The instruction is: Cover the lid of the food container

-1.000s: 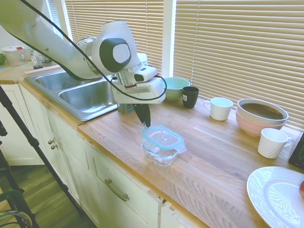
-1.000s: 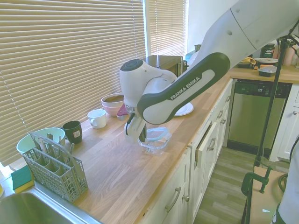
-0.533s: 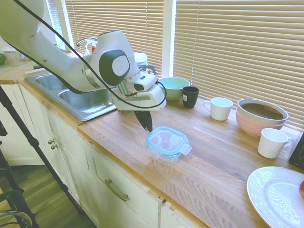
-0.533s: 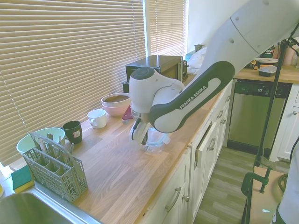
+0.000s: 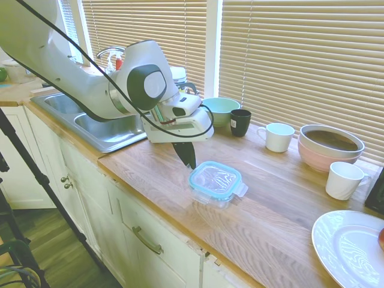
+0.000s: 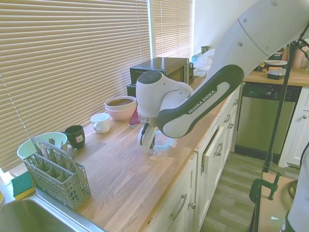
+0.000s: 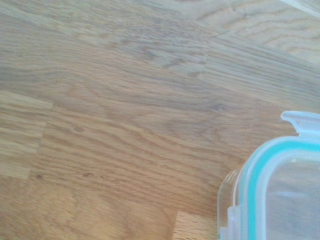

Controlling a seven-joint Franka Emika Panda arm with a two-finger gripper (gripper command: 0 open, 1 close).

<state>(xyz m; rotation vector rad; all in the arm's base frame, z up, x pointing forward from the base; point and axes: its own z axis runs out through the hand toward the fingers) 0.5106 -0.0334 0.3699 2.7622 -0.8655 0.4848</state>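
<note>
The hand (image 5: pixel 186 157) hangs point-down just beside the lid (image 5: pixel 215 179), at its sink-side corner, over the wooden table (image 5: pixel 282 204). Its 2 fingers (image 5: pixel 185 153) look pressed together with nothing between them, and whether the tips touch the lid's rim cannot be told. In the second exterior view the hand (image 6: pixel 144 137) stands in front of the food container (image 6: pixel 161 141) and hides much of it.

The lid lies flat on top of the food container (image 5: pixel 211 197), teal rim lined up with the clear walls, small clear tabs (image 5: pixel 242 190) sticking out at the sides. The wrist view shows 1 corner of the lid (image 7: pixel 280 195) with a tab (image 7: pixel 302 121) over bare wood grain.

The container sits close to the front edge of the table, above the white cabinet doors (image 5: pixel 150 240). Bare wood lies open around it on the window side. Farther back stand a green bowl (image 5: pixel 219 110), a dark mug (image 5: pixel 240 122), a white cup (image 5: pixel 278 137), stacked pink and white bowls (image 5: pixel 330 146) and another white cup (image 5: pixel 344 180). A white plate (image 5: pixel 348 249) lies well apart to the far side, and the sink (image 5: pixel 105 120) is behind the arm.

The arm's dark band (image 6: pixel 205 96) reads "FRANKA EMIKA".
</note>
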